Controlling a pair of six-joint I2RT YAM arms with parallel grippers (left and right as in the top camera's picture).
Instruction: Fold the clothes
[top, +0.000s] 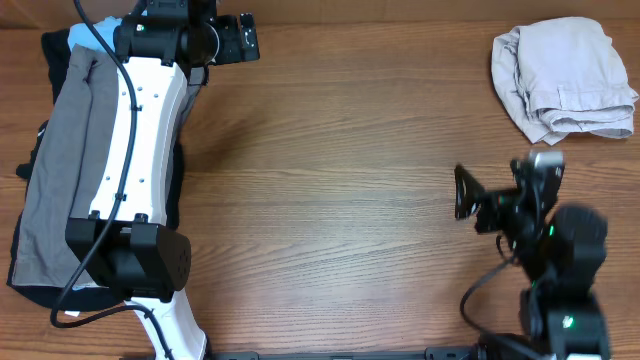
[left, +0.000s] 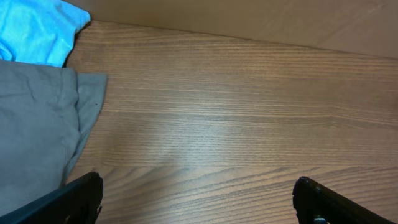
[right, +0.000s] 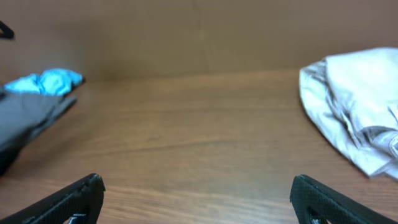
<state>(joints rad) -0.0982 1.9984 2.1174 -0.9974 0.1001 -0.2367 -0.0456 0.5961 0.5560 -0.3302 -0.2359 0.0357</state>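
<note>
The beige shorts (top: 565, 78) lie folded in a wrinkly bundle at the table's far right corner; they also show at the right edge of the right wrist view (right: 357, 106). My left gripper (top: 240, 40) is open and empty at the far left of the table, next to the grey shorts (top: 75, 150). Its fingertips (left: 198, 199) hang over bare wood. My right gripper (top: 465, 192) is open and empty at the near right, well short of the beige shorts. Its fingertips (right: 198, 196) are over bare wood.
Grey shorts (left: 34, 130) lie over a dark garment (top: 30, 275) along the left edge, under the left arm. A light-blue garment (left: 37, 28) lies at the far left corner, also in the right wrist view (right: 46, 81).
</note>
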